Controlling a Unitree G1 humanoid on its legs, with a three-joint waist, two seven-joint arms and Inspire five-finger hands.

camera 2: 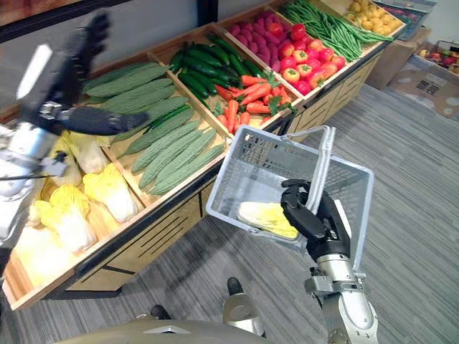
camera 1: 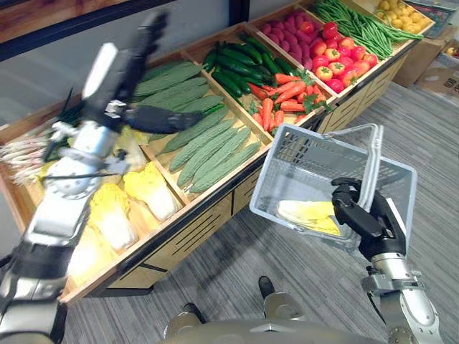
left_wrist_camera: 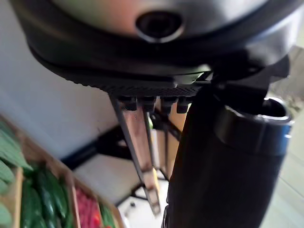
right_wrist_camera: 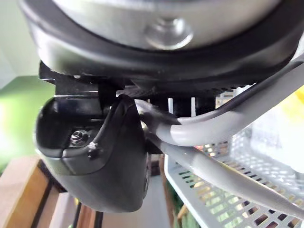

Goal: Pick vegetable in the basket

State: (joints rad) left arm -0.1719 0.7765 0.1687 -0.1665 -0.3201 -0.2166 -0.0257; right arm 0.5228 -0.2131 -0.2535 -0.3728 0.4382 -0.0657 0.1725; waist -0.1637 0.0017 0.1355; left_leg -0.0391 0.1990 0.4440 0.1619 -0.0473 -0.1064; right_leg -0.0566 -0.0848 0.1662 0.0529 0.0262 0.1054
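Note:
My right hand is shut on the grey handles of a grey plastic basket, held in front of the stand. A pale yellow-green napa cabbage lies inside the basket. My left hand is raised above the compartment of long green cucumbers, its fingers straight and its thumb sticking out, holding nothing. More napa cabbages lie in the compartment under my left forearm.
The wooden produce stand runs from lower left to upper right with dark cucumbers, carrots, apples, green beans and white-stemmed greens. Cardboard boxes stand at the far right. Grey floor lies below.

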